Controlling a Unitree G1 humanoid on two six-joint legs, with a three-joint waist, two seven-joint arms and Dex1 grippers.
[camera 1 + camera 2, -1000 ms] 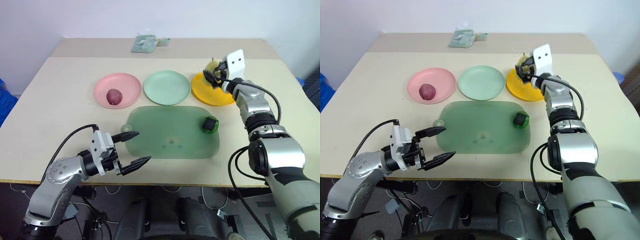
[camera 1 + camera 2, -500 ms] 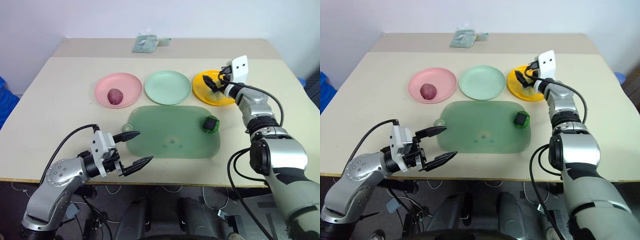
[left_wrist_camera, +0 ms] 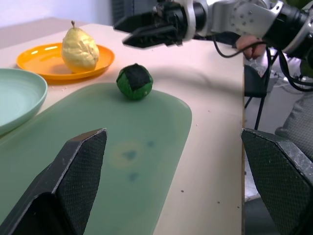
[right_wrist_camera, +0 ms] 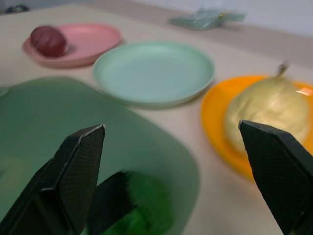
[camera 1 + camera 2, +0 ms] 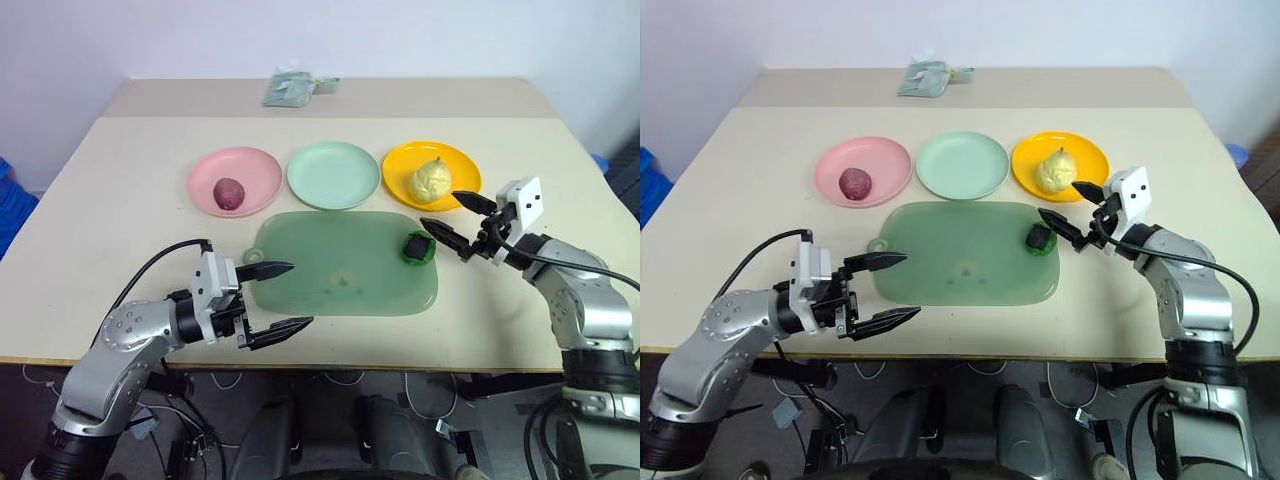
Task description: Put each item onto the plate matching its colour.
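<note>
The pale yellow pear (image 5: pixel 430 180) lies free on the yellow-orange plate (image 5: pixel 462 166). The purple-red lump (image 5: pixel 229 192) rests on the pink plate (image 5: pixel 258 165). Between them the mint green plate (image 5: pixel 334 174) holds nothing. The small dark green lump (image 5: pixel 418 247) sits at the right end of the green mat (image 5: pixel 340 255). My right gripper (image 5: pixel 440 208) is open, level, just right of the green lump and in front of the yellow-orange plate. My left gripper (image 5: pixel 300 294) is open at the mat's near left corner, holding nothing.
A pale green packet (image 5: pixel 292 87) lies at the far edge of the beige table (image 5: pixel 130 230). A blue object (image 5: pixel 10 210) shows beyond the table's left side. Cables hang from both arms near the table's front edge.
My right gripper let go of the pear on the yellow-orange plate and drew back toward me, now beside the green lump. The left gripper has hardly moved.
</note>
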